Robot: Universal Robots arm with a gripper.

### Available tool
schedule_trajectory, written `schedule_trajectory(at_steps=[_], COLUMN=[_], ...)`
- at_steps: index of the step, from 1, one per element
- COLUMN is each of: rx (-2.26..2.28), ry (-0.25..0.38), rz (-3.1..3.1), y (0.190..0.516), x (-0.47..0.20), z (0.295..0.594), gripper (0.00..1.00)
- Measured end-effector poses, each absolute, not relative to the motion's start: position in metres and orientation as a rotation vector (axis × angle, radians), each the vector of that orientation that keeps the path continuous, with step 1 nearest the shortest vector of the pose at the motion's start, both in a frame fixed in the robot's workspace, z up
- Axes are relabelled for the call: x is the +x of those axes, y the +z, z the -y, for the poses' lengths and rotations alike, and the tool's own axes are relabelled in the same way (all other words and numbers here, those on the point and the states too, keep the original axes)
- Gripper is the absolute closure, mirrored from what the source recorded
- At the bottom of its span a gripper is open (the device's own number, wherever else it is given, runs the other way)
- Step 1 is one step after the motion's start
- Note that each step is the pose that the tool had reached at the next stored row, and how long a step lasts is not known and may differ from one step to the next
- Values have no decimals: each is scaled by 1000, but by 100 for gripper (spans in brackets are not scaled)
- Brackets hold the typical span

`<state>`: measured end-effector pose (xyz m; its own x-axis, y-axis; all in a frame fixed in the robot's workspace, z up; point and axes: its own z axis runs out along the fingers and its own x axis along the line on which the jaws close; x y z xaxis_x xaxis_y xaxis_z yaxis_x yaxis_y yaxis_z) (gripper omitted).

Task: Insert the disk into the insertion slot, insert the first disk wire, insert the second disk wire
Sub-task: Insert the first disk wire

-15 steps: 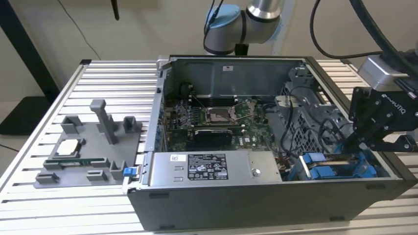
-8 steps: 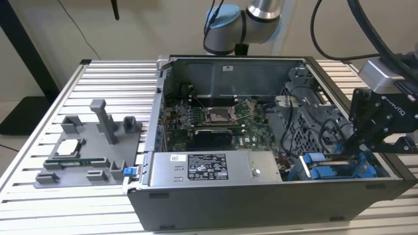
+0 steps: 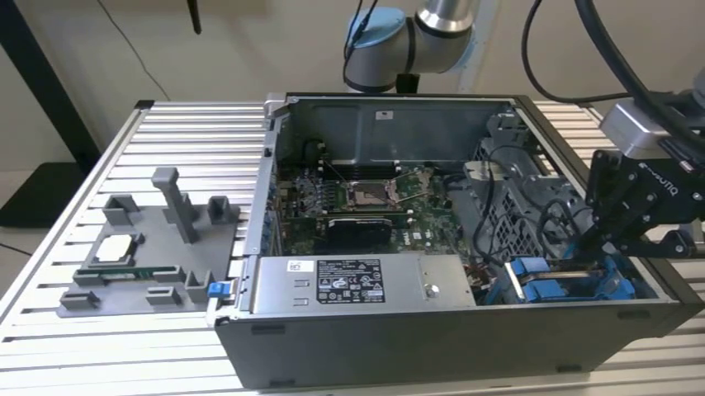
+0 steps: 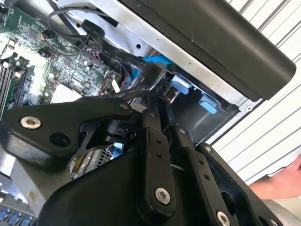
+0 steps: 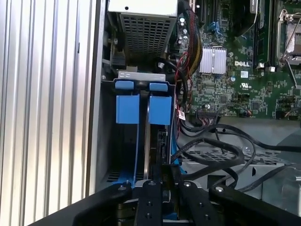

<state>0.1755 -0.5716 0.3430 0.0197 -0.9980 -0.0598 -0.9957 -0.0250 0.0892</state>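
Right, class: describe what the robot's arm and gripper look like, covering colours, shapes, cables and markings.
The arm is a silver-grey tube with light blue joint caps. The gripper is black, built of flat hinged links fastened with silver screws, with white lettering on its side and a silver-grey block above. Black cables loop to it.

disk [image 5: 149, 141] on edge, inside blue-railed insertion slot [image 5: 127, 109]

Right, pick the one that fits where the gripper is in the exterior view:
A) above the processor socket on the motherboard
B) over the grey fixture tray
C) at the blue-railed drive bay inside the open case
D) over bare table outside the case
C: the gripper reaches down into the case at the exterior view's right, beside the blue rails of the insertion slot, far from the fixture tray.
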Motion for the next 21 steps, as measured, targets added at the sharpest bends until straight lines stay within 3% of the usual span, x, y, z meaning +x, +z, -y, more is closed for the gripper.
schedule_trajectory(at_steps=[21], rx=[2184], ry=[-162], rz=[2223], y=[334], x=[176], z=[572], gripper=[100])
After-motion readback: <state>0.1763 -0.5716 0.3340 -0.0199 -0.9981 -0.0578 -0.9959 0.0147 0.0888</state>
